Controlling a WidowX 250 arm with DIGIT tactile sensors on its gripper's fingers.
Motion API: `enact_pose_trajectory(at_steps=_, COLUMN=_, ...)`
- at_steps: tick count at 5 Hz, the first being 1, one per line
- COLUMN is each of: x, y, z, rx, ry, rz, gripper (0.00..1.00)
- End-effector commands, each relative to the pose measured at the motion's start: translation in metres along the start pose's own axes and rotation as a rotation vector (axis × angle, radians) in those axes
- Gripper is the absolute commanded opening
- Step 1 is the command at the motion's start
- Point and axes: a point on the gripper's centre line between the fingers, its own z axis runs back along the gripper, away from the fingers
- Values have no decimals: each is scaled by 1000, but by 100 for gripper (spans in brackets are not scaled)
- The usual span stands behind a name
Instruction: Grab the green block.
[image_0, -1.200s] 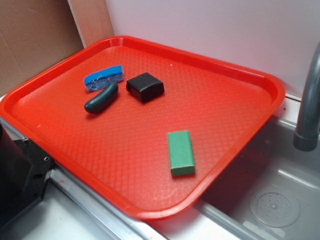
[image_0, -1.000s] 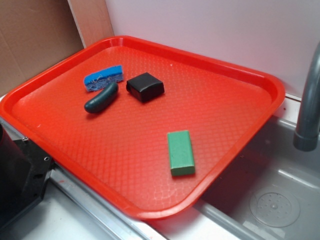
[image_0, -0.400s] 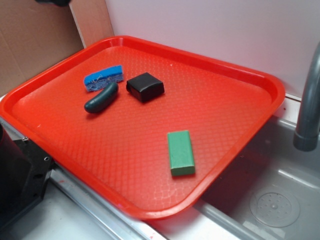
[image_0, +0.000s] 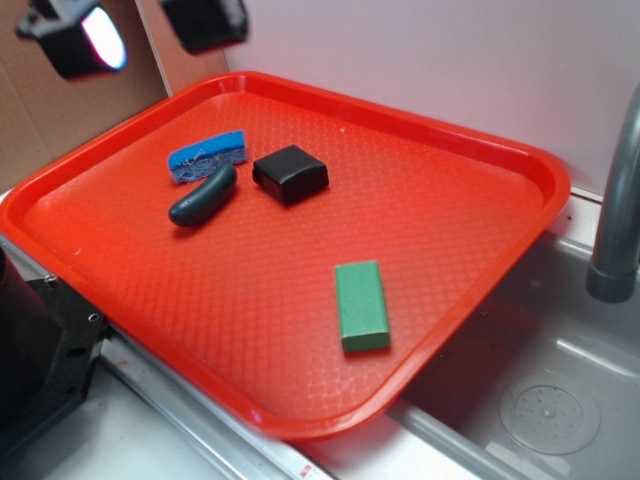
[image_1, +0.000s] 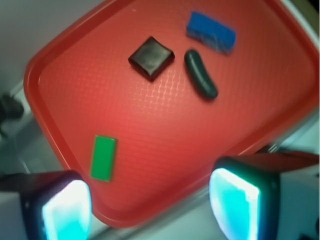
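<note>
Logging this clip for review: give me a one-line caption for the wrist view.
Open hand high above the red tray, green block lying apart from black block, teal piece and blue piece.

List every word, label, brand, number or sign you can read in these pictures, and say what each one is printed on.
None can be read: the green block, black block, blue sponge piece, dark teal piece and red tray all look plain and unmarked in both views, as does the gripper.

The gripper (image_0: 140, 30) has two black, blocky fingers (image_0: 205, 22) with rounded corners. Each inner face carries a pale glossy pad (image_1: 67, 210), white-pink in the exterior view and cyan-white in the wrist view. No cables, screws or markings are discernible.
</note>
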Motion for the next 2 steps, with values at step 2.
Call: enact_pose_trajectory(at_steps=2, x=-9, y=-50, z=-79, rx=30, ry=23, rz=122, gripper=100)
